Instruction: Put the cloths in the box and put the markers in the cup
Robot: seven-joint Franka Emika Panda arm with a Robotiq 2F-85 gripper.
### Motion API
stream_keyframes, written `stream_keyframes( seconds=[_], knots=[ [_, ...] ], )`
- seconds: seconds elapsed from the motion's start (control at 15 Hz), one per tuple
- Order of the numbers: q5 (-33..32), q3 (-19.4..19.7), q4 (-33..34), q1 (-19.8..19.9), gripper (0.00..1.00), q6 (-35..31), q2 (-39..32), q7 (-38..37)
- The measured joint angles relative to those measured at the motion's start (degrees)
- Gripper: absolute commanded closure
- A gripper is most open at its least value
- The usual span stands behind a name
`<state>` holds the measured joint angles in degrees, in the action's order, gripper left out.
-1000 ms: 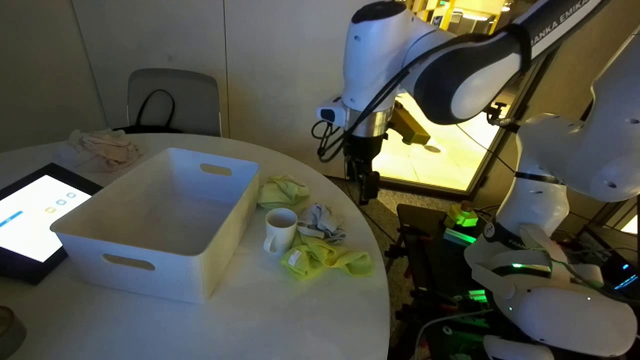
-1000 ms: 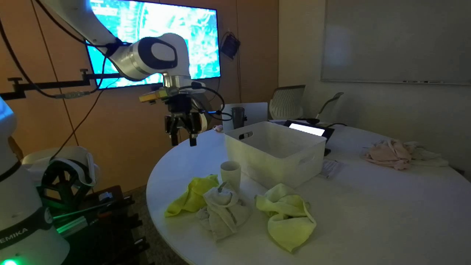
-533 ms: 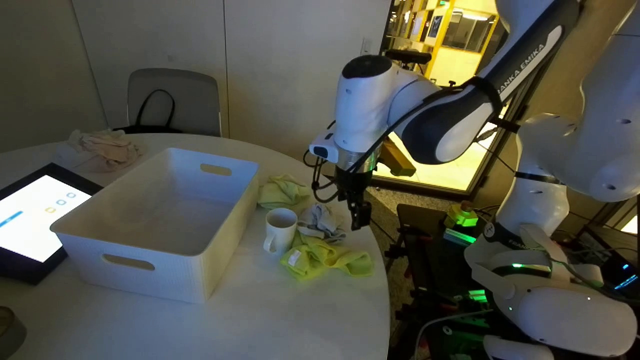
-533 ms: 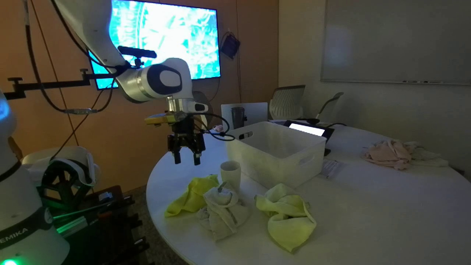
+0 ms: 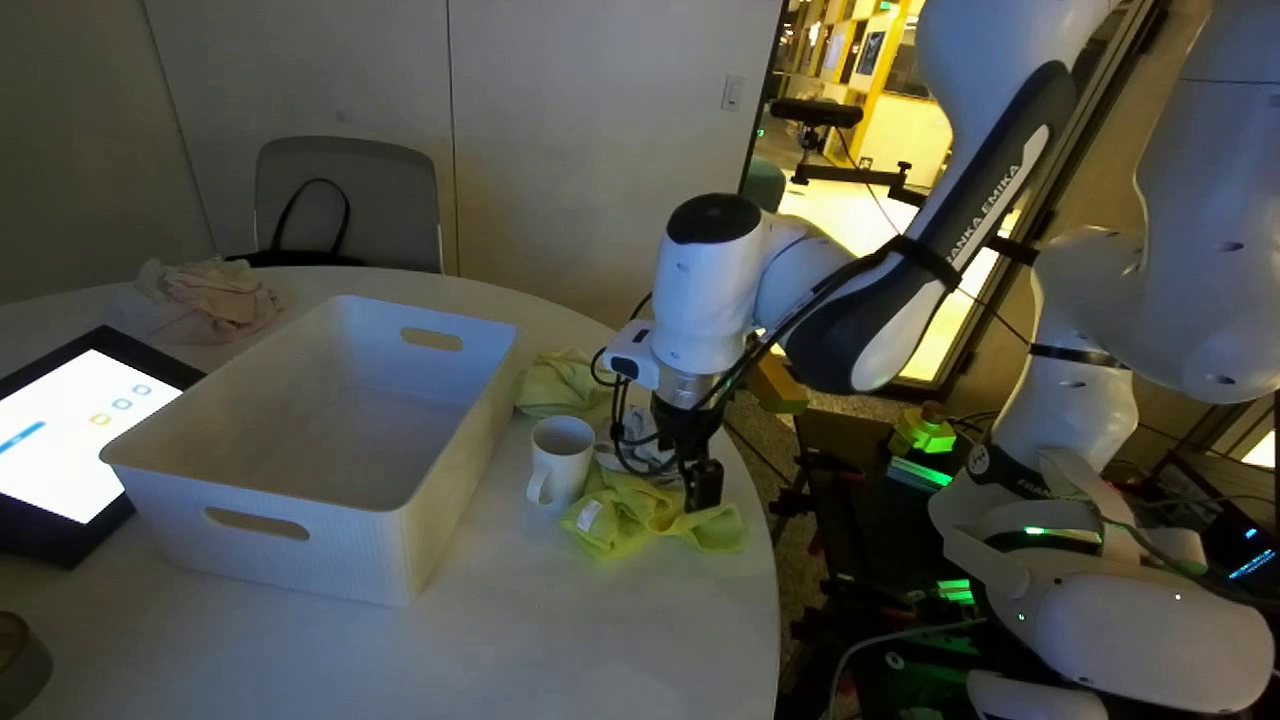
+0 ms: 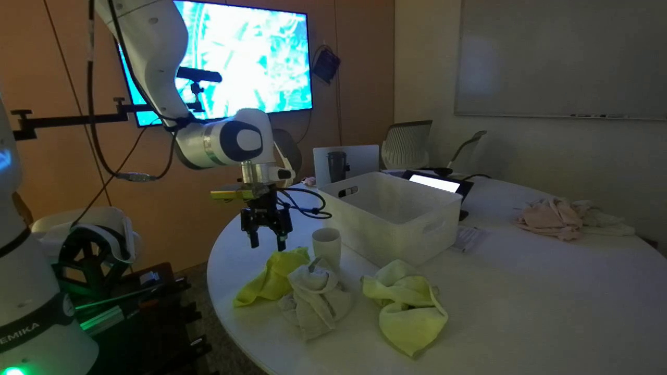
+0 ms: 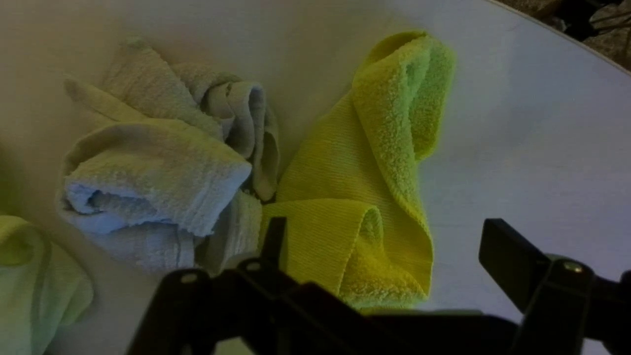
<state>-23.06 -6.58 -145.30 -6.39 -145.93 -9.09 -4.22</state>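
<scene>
One yel-grn cloth point(image 7: 352, 167) just under wide-spread hand point(image 7: 383, 231).

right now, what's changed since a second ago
The gripper has come down toward the bright yellow-green cloth beside the cup, its jaws open throughout. Nothing was taken hold of or let go. That cloth, the grey-white cloth, the paler yellow-green cloth, the cup and the box stayed put.

I see the jointed white-and-black robot arm point(image 5: 900, 322) slanting down from the right in an exterior view, its rounded white wrist point(image 5: 705, 290) upright at the left end. Beneath hangs the black two-fingered gripper point(image 6: 268, 245), pointing almost straight down, its blocky dark fingers point(image 7: 512, 261) parted wide.
</scene>
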Motion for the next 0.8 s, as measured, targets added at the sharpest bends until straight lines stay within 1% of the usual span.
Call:
stream_keyframes(
  seconds=[0.2,0.47,0.8],
  knots=[
    [-2.38,1.48,2.07,-0.96,0.00,-1.63,-3.87,-4.11],
    [-4.38,4.51,5.33,-2.68,0.00,-4.11,-8.62,-8.69],
    [-6.47,8.30,8.72,-6.34,0.00,-7.84,-13.62,-12.73]
  ],
)
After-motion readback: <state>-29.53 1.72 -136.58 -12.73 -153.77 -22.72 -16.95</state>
